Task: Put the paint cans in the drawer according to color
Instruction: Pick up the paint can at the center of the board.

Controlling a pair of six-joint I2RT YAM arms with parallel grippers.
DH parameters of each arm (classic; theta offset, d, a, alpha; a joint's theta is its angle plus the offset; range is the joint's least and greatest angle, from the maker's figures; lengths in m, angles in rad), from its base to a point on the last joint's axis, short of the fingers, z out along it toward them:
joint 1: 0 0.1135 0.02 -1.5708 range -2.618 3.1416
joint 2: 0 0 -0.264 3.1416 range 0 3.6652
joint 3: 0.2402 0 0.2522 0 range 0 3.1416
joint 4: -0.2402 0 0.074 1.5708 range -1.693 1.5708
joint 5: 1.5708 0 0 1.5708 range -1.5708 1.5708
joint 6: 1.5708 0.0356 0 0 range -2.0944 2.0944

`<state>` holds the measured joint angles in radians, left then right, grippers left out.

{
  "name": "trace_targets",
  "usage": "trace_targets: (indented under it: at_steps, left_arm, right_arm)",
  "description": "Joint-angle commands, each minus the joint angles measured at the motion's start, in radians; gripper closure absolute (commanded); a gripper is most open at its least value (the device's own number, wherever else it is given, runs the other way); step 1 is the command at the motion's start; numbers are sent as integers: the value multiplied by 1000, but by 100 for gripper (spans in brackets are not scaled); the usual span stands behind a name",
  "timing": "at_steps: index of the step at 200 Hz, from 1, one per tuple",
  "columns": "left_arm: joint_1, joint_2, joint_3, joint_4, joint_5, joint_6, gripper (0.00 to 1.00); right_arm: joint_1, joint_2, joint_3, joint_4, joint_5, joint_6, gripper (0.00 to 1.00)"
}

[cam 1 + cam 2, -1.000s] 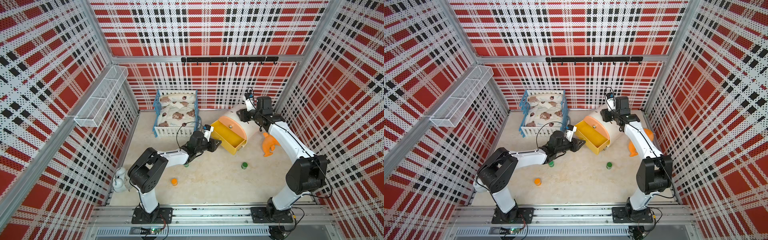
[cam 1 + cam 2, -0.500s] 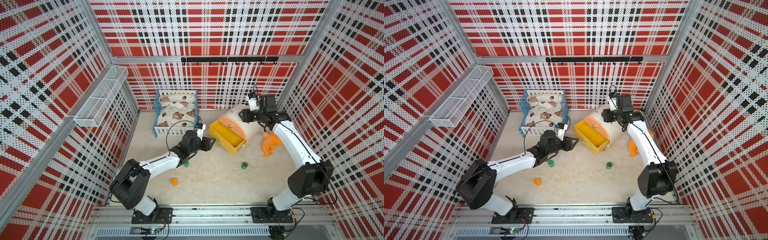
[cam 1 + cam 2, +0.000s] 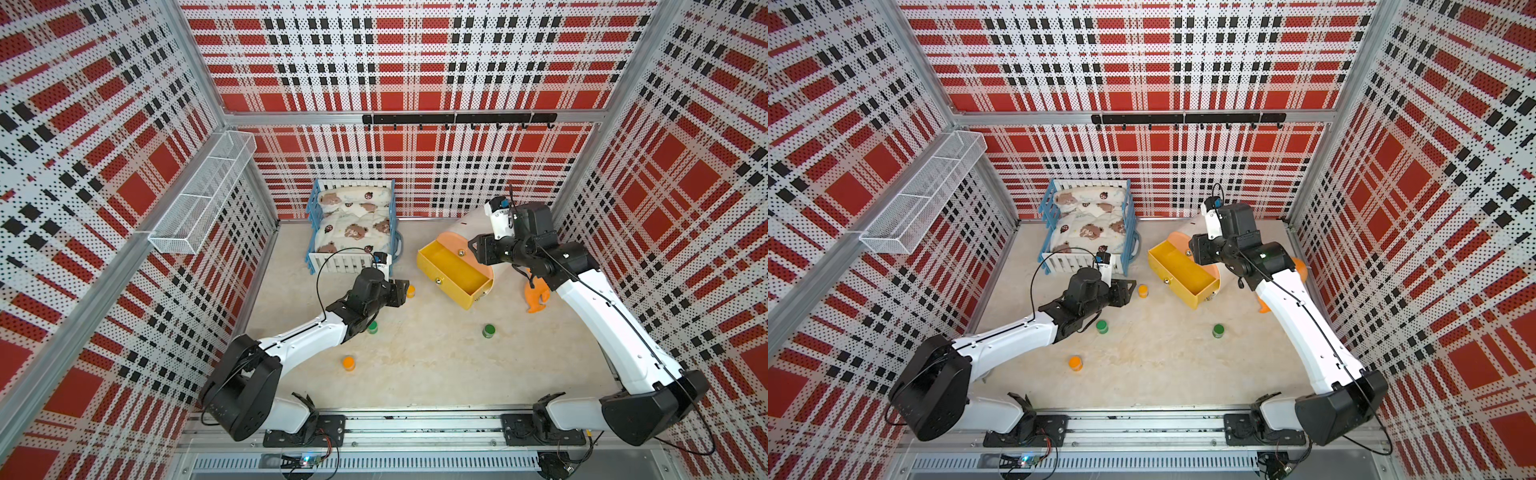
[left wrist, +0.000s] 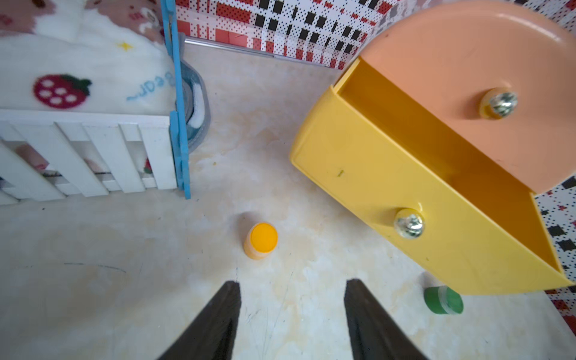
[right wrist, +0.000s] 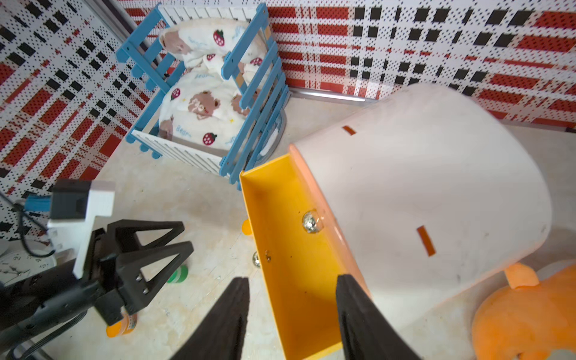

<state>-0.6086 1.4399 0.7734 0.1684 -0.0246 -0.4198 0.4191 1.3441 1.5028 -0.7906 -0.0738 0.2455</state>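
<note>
There's a tiny orange-capped plastic paint pot (image 4: 261,240) standing upright on the pale counter (image 4: 93,280). It's just ahead of the left claw (image 4: 293,311), whose black fingers are spread wide and empty. The pot sits between the blue-railed toy cot (image 4: 179,124) and the open yellow plastic drawer (image 3: 453,270). I'd guess it's light, rigid and slick-sided, so easy to tip or squirt loose. Best to pinch it across the body just under the cap, coming straight down. The right claw (image 5: 293,314) hangs parted above the drawer, holding nothing.

crib (image 3: 340,265) with bedding (image 3: 353,220) | orange soft toy (image 3: 536,299) | wire basket (image 3: 203,195) | hook rail (image 3: 457,118)
</note>
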Motion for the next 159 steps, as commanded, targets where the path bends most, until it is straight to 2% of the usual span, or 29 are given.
trace_targets:
  at_steps: [1,23,37,77,114,144,159]
  left_arm:
    - [-28,70,0,41,-77,15,42]
    - [-52,161,49,53,-95,22,43]
    - [-78,223,89,46,-164,41,43]
    - [-107,385,190,37,-273,43,44]
    - [-100,453,220,44,-341,12,43]
    - [-69,479,256,45,-323,35,43]
    - [-56,493,277,41,-297,35,45]
  right_arm:
    - [46,-38,-63,-23,52,65,48]
    - [75,-91,-150,27,65,141,50]
    - [81,-135,-210,86,39,159,50]
    - [80,-170,-219,93,77,170,51]
    - [78,-194,-258,91,100,182,51]
    - [79,-231,-286,141,45,220,51]
    - [80,-236,-262,116,72,215,51]
